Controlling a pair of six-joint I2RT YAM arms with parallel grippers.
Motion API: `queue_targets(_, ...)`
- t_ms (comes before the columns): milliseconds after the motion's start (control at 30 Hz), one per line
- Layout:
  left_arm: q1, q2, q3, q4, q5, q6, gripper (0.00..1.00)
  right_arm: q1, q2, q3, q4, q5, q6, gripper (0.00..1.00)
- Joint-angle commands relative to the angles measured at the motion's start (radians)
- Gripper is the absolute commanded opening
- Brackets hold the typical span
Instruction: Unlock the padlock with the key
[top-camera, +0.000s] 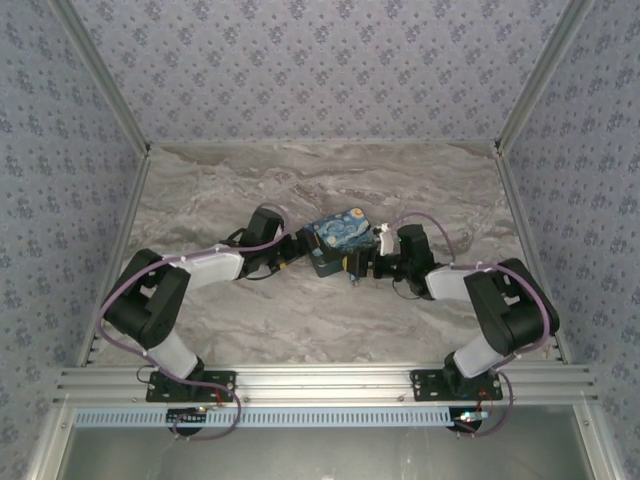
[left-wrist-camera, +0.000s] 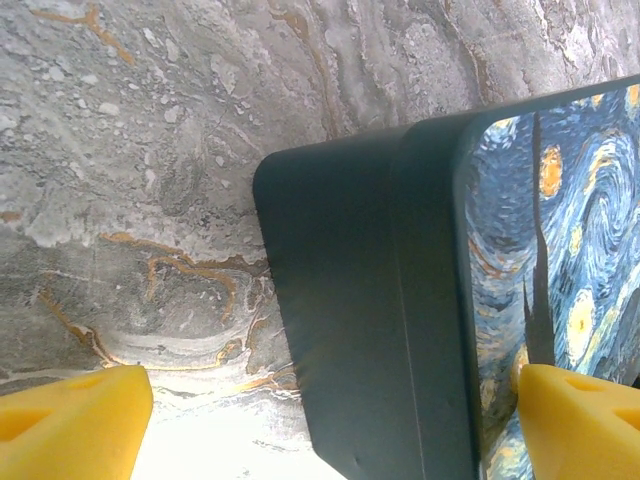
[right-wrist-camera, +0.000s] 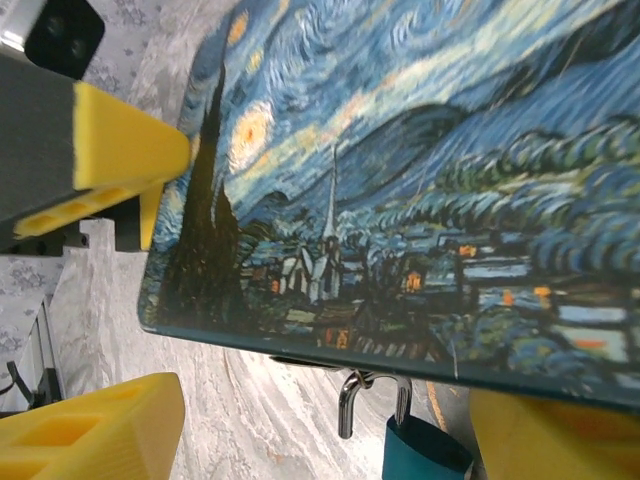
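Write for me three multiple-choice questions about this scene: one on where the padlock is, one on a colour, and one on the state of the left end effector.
1. Where is the padlock?
A. Hanging at the edge of the starry-night box
B. Lying on top of the lid
C. Far off by the back wall

2. What colour are the finger pads?
A. Red
B. Yellow
C. White

3. How is the left end effector?
A. Shut, with its pads touching
B. Shut on the padlock
C. Open

Answers:
1 A: in the right wrist view it hooks in just under the box's edge.
2 B: the foam blocks are plainly yellow.
3 C: in the left wrist view its two pads stand wide apart, one of them clear of the box.
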Motion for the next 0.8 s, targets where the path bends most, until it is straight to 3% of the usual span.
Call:
queue_targets(0,0.014,-0.003,-0.028,-0.085,-0.044,-0.001,0.92,0.014,0.030,0.025,0.040,-0.039,-0.028,0.75)
queue_targets(333,0.014,-0.003,-0.029,-0.079,-0.043,-0.007,0.92,0.023,0.061,0.013,0.088,-0.058,-0.014,0.70)
queue_targets(767,0.016,-0.003,-0.031,-0.075,-0.043,-0.011,0.92,0.017,0.052,-0.011,0.126,-0.084,-0.012,0.50)
